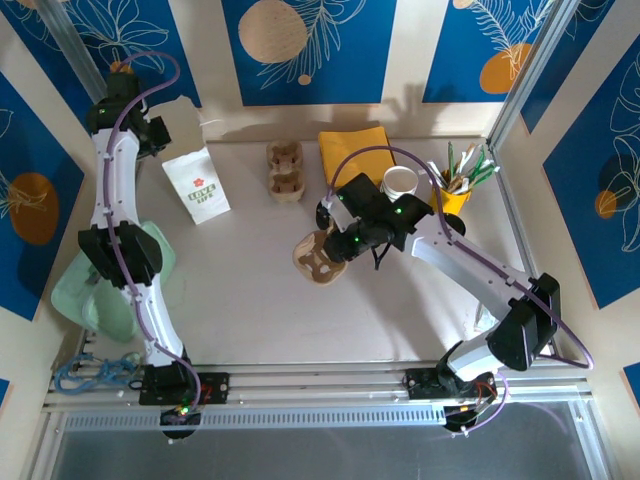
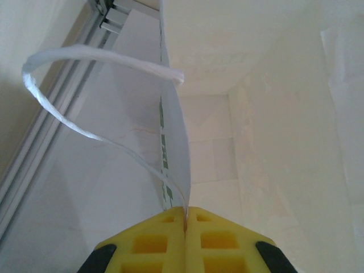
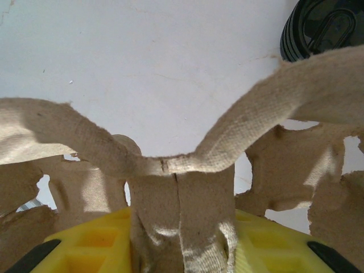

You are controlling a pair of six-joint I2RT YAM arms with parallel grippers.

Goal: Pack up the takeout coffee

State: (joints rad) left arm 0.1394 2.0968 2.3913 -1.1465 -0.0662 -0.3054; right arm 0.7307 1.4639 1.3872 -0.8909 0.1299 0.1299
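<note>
Left gripper (image 2: 186,211) pinched white paper bag (image 2: 173,142); my right gripper (image 3: 182,227), clamping brown pulp carrier (image 3: 187,162), had white paper cup (image 1: 400,181) at two o'clock.

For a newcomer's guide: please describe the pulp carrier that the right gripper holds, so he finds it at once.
Start at the yellow napkin at the back of the table. Two brown pulp carriers are near it. The wanted carrier is held above mid-table, clamped by the right gripper; the other carrier lies free, left of the napkin.

The right arm (image 1: 460,250) covers part of the pulp carrier (image 1: 312,263); black lid (image 3: 321,28) cropped.
</note>
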